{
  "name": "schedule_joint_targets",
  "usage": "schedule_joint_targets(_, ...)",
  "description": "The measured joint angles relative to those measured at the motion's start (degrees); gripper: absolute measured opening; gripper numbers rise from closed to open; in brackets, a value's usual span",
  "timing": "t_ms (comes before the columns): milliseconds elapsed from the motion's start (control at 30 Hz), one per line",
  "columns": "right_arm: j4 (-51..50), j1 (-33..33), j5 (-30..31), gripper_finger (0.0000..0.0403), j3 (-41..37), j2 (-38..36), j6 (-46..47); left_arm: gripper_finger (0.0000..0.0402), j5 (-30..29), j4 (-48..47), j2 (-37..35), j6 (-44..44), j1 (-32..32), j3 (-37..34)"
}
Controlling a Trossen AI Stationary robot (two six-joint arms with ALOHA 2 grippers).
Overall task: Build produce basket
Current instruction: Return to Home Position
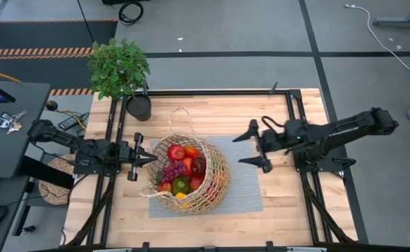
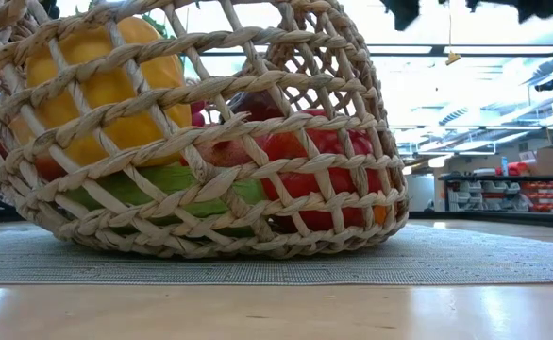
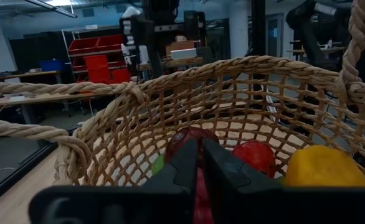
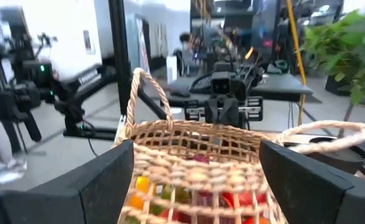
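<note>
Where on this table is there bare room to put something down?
Bare wood lies between the plant pot and the right gripper; another strip runs along the opposite side of the grey mat. It's crowded where the left gripper sits close beside the basket.

Low view: the basket (image 2: 210,142) is cut off by the top and left edges. Its weave screens the produce (image 2: 324,151), so each piece shows only in part. Right wrist view: no piece in the basket can be named (colour patches only). Left wrist view: the left gripper (image 3: 200,149), fingers together, hides part of a red piece (image 3: 177,142). High view: the smallest pieces cannot be identified.
</note>
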Motion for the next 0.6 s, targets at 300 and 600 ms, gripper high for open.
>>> schedule_joint_targets(300, 13.0, -2.8, -0.4, 0.0348, -17.9, -14.5, 6.6, 0.0034, 0.0, 0.0, 0.0, 0.0, 0.0, 0.0)
schedule_joint_targets(600, 18.0, -6.7, -1.0, 0.0348, -27.3, -22.6, 15.2, 0.0029, 0.0, 0.0, 0.0, 0.0, 0.0, 0.0)
